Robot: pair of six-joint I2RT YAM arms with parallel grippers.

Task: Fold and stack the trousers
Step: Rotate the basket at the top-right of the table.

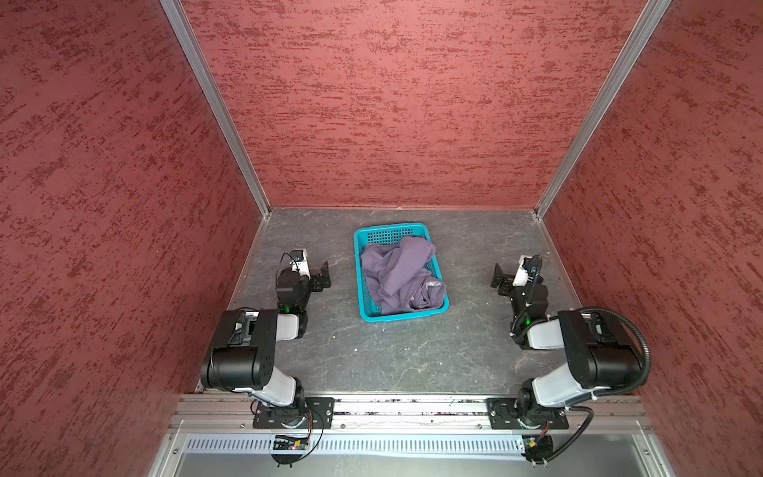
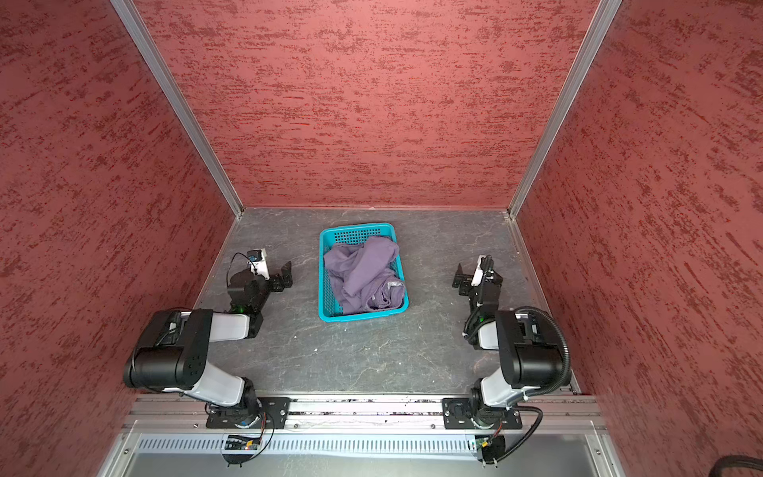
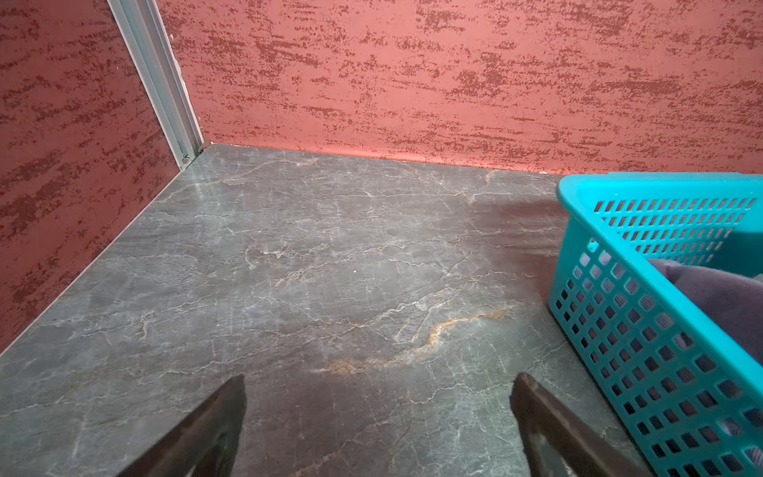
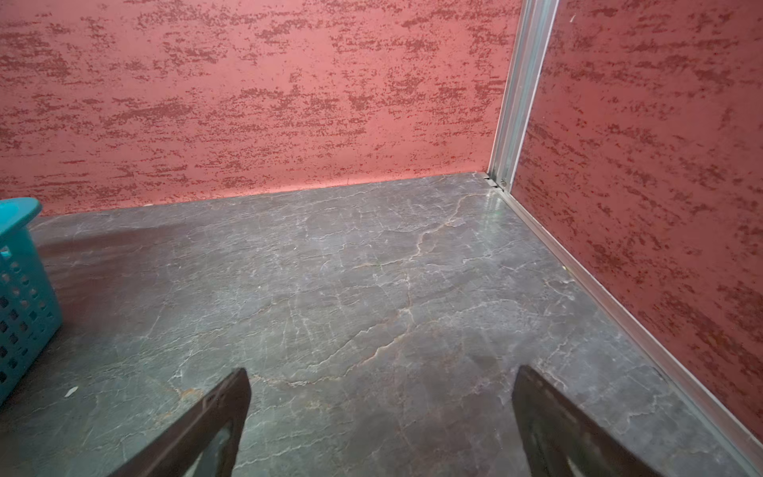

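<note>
I see the trousers [image 1: 398, 274] [image 2: 363, 274] bunched in a crumpled lavender-grey heap inside the teal basket [image 1: 390, 228] [image 2: 355, 228], not folded. In both top views the cloth fills most of the basket and laps over its rim on the right arm's side, and a paler grey patch shows toward the basket's near corner. From the left wrist camera, a fold of the trousers [image 3: 718, 297] shows above the basket's perforated wall [image 3: 644, 330].

The basket stands on the grey marbled table [image 1: 413, 355], roughly midway between the two arms. The left gripper [image 1: 324, 273] [image 3: 377, 384] sits low on the left arm's side of the basket, near it but not touching. Its jaws are spread wide and hold nothing — only bare table lies between them. The right gripper [image 1: 498, 276] [image 4: 380, 380] sits on the basket's opposite side, a little farther off, likewise wide apart and empty. Only a corner of the basket [image 4: 20, 289] reaches into its wrist view. Beyond the basket — and to either side of it — stand the mottled red walls [image 1: 392, 103].
</note>
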